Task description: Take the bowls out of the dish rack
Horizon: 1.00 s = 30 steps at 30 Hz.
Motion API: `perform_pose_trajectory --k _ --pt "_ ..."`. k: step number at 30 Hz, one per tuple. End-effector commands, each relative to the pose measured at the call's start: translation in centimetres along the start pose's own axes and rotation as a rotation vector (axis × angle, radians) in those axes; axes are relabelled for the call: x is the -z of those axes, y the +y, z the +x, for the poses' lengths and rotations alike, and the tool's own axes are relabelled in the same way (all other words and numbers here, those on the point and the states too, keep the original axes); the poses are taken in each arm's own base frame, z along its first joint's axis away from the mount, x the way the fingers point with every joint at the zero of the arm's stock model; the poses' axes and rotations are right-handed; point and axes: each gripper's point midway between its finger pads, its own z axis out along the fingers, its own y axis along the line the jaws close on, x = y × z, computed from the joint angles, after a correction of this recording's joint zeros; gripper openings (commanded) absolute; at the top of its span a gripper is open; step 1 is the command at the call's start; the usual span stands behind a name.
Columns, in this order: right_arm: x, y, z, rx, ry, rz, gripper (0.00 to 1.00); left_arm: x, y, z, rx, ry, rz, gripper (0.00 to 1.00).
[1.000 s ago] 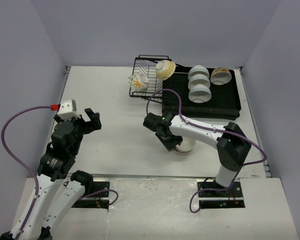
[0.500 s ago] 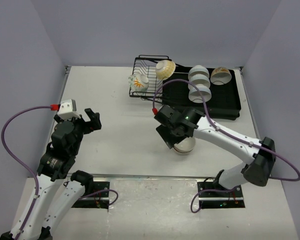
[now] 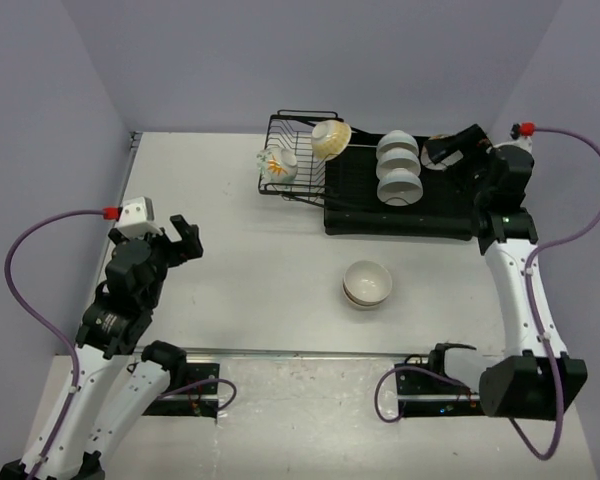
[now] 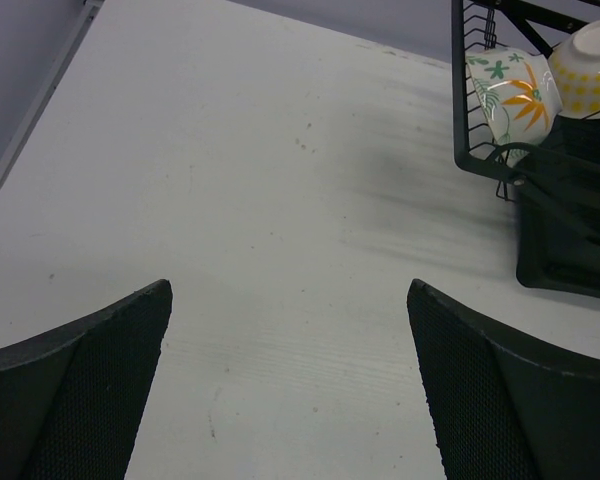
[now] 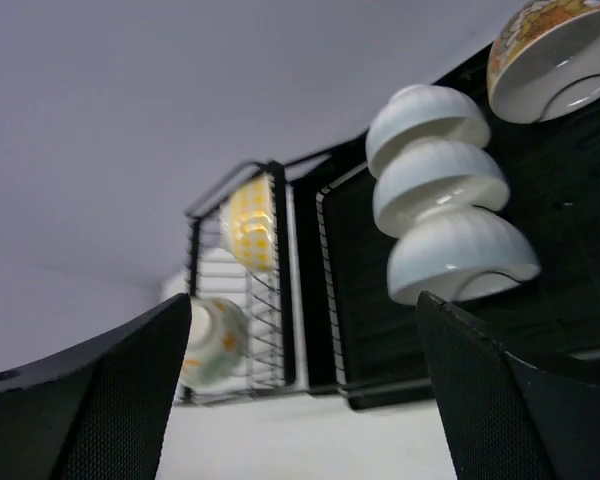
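Observation:
The dish rack (image 3: 285, 128) at the back holds a cream-yellow bowl (image 3: 330, 137) and a flower-pattern bowl (image 3: 277, 164). Its black drainer tray (image 3: 450, 215) carries three white bowls (image 3: 398, 166) in a row and a tan bowl (image 3: 438, 152). Two stacked bowls (image 3: 367, 283) stand on the table in front. My right gripper (image 3: 450, 150) is open at the tray's back right, beside the tan bowl, holding nothing. Its wrist view shows the white bowls (image 5: 445, 215), tan bowl (image 5: 550, 55) and yellow bowl (image 5: 248, 222). My left gripper (image 3: 180, 240) is open and empty, at the left.
In the left wrist view the gripper (image 4: 288, 290) hangs over bare white table, with the rack's corner (image 4: 460, 100) and flower bowl (image 4: 510, 92) at the upper right. Grey walls close in the table on three sides.
The right gripper opened, left a bowl on the stack at the table's middle, and swung up to the tray's back right. The left arm has not moved.

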Motion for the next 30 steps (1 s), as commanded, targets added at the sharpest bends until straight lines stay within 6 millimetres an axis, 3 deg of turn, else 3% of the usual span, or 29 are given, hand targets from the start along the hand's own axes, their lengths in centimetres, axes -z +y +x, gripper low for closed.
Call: perform_pose_trajectory --k 1,4,6,7,10,13,22,23,30 --pt "-3.2 0.5 -4.2 -0.440 -0.095 -0.138 0.93 -0.1 0.0 -0.7 0.005 -0.024 -0.006 1.00" --pt "-6.7 -3.3 -5.6 -0.631 -0.154 -0.160 0.88 -0.1 0.0 -0.7 0.005 -0.025 -0.001 1.00" --pt "-8.2 -4.3 -6.4 -0.677 -0.152 -0.173 0.87 -0.2 -0.1 -0.5 0.001 -0.018 0.001 1.00" --pt "-9.9 -6.3 -5.7 -0.705 -0.106 -0.141 0.90 -0.3 -0.2 -0.6 0.002 -0.018 0.006 1.00" --pt "-12.0 -9.0 -5.9 -0.764 -0.127 -0.074 0.99 -0.5 -0.4 -0.4 -0.005 -0.007 0.009 1.00" --pt "-13.7 -11.7 -6.0 -0.790 -0.196 -0.017 0.99 -0.6 -0.4 -0.2 -0.009 0.000 0.010 1.00" --pt "-19.1 -13.3 -7.4 -0.773 -0.212 -0.074 0.97 -0.9 0.4 -0.2 -0.011 0.000 -0.037 1.00" --pt "-19.8 -14.3 -6.8 -0.783 -0.211 -0.051 0.95 -0.9 0.6 -0.2 -0.010 -0.002 -0.043 1.00" --pt "-22.0 -16.2 -6.7 -0.763 -0.221 0.009 0.87 -1.4 1.8 -0.5 0.005 -0.005 -0.094 1.00"
